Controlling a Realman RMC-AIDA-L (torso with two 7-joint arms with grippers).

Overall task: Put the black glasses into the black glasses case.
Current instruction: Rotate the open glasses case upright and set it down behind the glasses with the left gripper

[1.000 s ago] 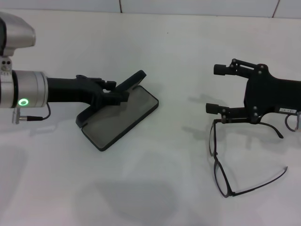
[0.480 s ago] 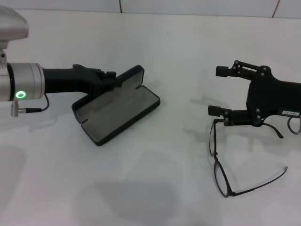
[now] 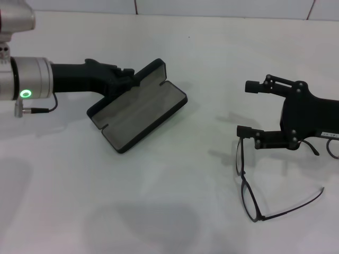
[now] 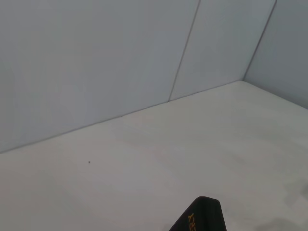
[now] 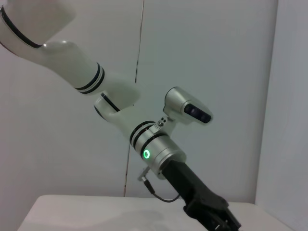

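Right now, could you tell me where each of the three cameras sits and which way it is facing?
Head view: high on the robot, looking down at the table, the open black glasses case, the black glasses, the left gripper and right gripper.
Left wrist view: looks across the table to the wall; only the case lid's tip shows.
Right wrist view: faces the left arm.
Shared: the case appears in the head and left wrist views.

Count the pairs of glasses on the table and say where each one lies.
1. The black glasses lie unfolded on the table, on the robot's right, just below the right claw, well apart from the open black glasses case.
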